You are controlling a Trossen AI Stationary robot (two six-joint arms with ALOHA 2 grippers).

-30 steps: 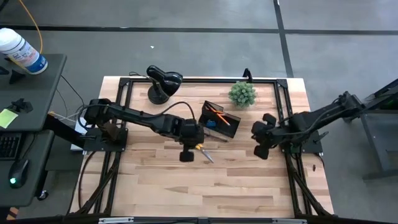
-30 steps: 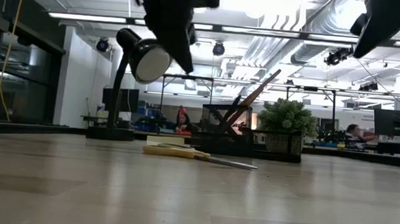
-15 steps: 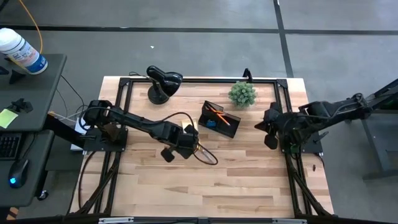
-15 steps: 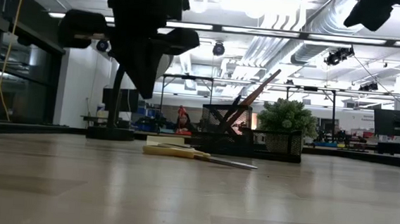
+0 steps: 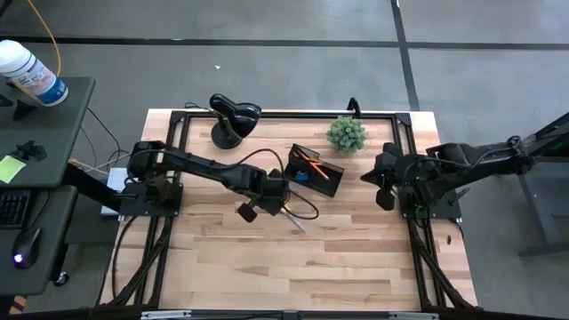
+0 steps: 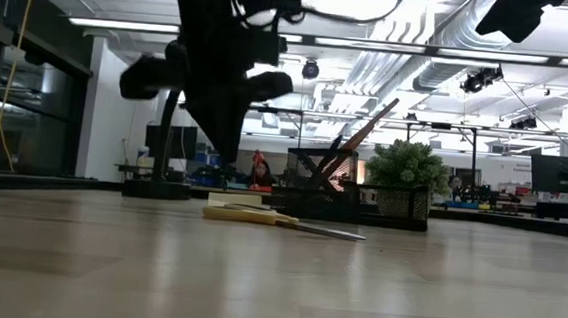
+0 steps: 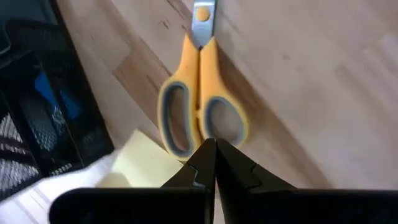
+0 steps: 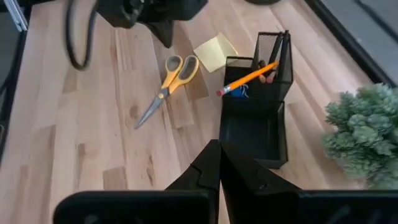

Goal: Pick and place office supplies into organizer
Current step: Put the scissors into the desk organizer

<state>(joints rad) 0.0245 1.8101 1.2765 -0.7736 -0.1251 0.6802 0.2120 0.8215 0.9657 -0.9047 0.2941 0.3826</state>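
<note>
Yellow-handled scissors (image 7: 202, 106) lie flat on the wooden table, closed, blades toward the near edge (image 5: 298, 222). My left gripper (image 7: 216, 155) is shut and points steeply down just above the handle loops, clear of the table in the low view (image 6: 228, 150). A yellow sticky-note pad (image 7: 140, 165) lies beside the handles. The black mesh organizer (image 5: 313, 171) stands just beyond, with an orange pencil (image 8: 249, 78) leaning in it. My right gripper (image 8: 219, 162) is shut and raised near the table's right edge (image 5: 384, 187).
A small green potted plant (image 5: 346, 133) stands at the far edge, right of the organizer. A black desk lamp (image 5: 231, 116) stands at the far left. Bare wood stretches across the table's near half (image 5: 293, 267).
My left gripper has rolled about its own pointing line and sunk toward the scissors, still shut. My right gripper has shifted toward the table's far edge and risen. The scissors, pad and organizer have stayed in place.
</note>
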